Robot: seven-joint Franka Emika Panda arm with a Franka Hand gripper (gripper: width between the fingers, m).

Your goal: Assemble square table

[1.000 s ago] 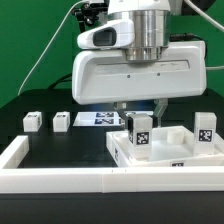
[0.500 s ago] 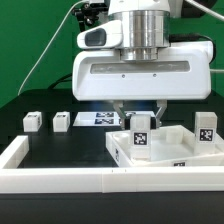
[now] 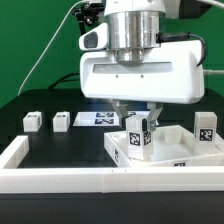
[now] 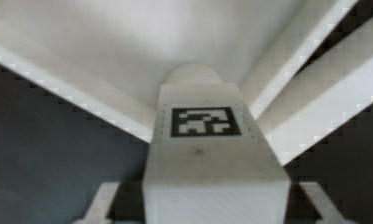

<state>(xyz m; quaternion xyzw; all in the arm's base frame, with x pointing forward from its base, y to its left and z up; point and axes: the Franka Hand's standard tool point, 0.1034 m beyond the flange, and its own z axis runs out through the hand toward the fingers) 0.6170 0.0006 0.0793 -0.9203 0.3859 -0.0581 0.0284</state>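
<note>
Leg (image 3: 139, 131) is upright, white and blocky, with its black-and-white tag facing the camera. It stands on the left part of the tabletop (image 3: 117, 148) as the exterior view shows it. Looks to be over a corner socket, but I cannot tell if it is seated. The hand (image 3: 138, 118) is closed on the leg, one finger on each side. The wrist view shows the same leg (image 4: 204, 120) running out from between the fingers (image 4: 105, 204).

Step, as I judge it: fitting this leg into its socket. The next move calls for keeping the leg vertical, pressing or twisting it home, then letting go.

The tabletop is a white square slab with raised edges, near-right on the black worktop (image 3: 60, 145). A second leg (image 3: 205, 128) stands upright on its right side. Two loose legs (image 3: 33, 121) lie close together to the left, not yet fitted. The marker board (image 3: 100, 118) is behind and the border wall (image 3: 50, 170) runs along the near edge.
</note>
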